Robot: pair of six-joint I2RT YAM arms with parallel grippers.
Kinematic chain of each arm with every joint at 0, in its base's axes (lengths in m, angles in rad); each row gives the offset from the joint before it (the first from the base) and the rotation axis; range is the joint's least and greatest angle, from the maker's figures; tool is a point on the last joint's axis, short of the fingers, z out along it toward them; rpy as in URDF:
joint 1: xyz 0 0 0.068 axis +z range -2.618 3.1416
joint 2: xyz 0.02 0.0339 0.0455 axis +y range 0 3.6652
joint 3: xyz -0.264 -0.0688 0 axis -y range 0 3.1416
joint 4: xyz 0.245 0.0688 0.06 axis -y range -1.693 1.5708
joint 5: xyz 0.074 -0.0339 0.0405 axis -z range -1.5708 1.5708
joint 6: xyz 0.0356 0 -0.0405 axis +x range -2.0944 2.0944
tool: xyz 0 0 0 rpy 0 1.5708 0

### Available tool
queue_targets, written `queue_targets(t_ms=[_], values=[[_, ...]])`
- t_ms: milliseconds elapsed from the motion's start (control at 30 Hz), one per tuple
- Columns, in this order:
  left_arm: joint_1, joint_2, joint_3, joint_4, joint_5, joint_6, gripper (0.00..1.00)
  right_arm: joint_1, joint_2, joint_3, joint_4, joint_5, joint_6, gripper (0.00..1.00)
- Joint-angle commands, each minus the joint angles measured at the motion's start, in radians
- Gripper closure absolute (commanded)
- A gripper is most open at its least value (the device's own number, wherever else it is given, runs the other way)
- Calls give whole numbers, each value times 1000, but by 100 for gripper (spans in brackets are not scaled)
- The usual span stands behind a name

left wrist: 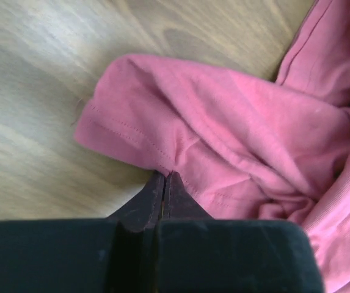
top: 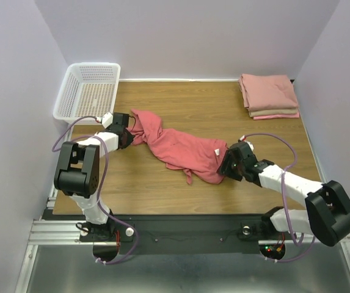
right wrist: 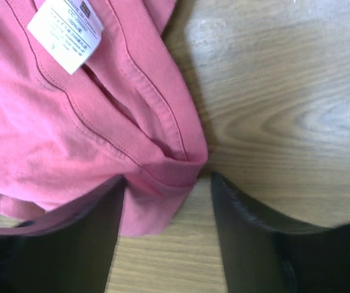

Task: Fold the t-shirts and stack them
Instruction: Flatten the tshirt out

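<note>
The left gripper (left wrist: 165, 183) has its two jaws pressed tight together. They pinch the stitched edge of the red shirt (left wrist: 236, 140), and the cloth bunches up a little right at the tips. This is the shirt's far left end, where a sleeve lies open.

The right gripper (right wrist: 168, 183) has its jaws apart. A thick fold of the red shirt's neck edge sits in the gap. The fold touches one finger (right wrist: 71, 244), and there is bare wood between the fold and the other finger. A white tag (right wrist: 65, 33) shows on the shirt just past that fold.

From above, the red shirt (top: 181, 149) lies in a long crumpled strip across the table (top: 181, 104), with one gripper at each end. A pile of folded shirts (top: 269, 94) sits well behind the shirt's right end. A white basket (top: 89, 91) stands near the shirt's left end, just behind it.
</note>
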Motion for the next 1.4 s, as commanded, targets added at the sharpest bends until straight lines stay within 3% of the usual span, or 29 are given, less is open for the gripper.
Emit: queue_targets(t_ms=[0, 33, 67, 200, 267, 467, 600, 700, 900, 1067, 1200, 1367], values=[[-23, 35, 17, -44, -23, 29, 100, 8, 19, 5, 47, 34, 17, 53], [-39, 26, 11, -44, -37, 32, 100, 8, 19, 8, 49, 31, 16, 61], [-47, -8, 3, -43, -52, 36, 100, 8, 13, 8, 55, 17, 10, 77], [-81, -162, -55, -47, -98, 63, 100, 8, -48, 25, 61, -12, -36, 98], [-101, -255, -103, -58, -135, 73, 100, 8, -106, 29, 60, -10, -61, 99], [-125, -733, -146, -194, -195, 98, 100, 8, -383, 147, -17, 66, -122, 100], [-128, -1040, -46, -337, -210, 102, 100, 10, -476, 310, -94, 199, -167, 100], [-128, -1144, 81, -398, -226, 133, 100, 8, -501, 469, -169, 346, -196, 100], [-128, -1174, 368, -498, -256, 197, 100, 8, -503, 715, -197, 513, -314, 100], [-128, -1201, 511, -448, -175, 256, 100, 8, -506, 911, -204, 441, -378, 100], [-128, -1232, 544, -422, -123, 270, 100, 8, -541, 977, -212, 370, -384, 100], [-128, -1254, 433, -416, -91, 230, 100, 8, -533, 979, -270, 460, -381, 100]])
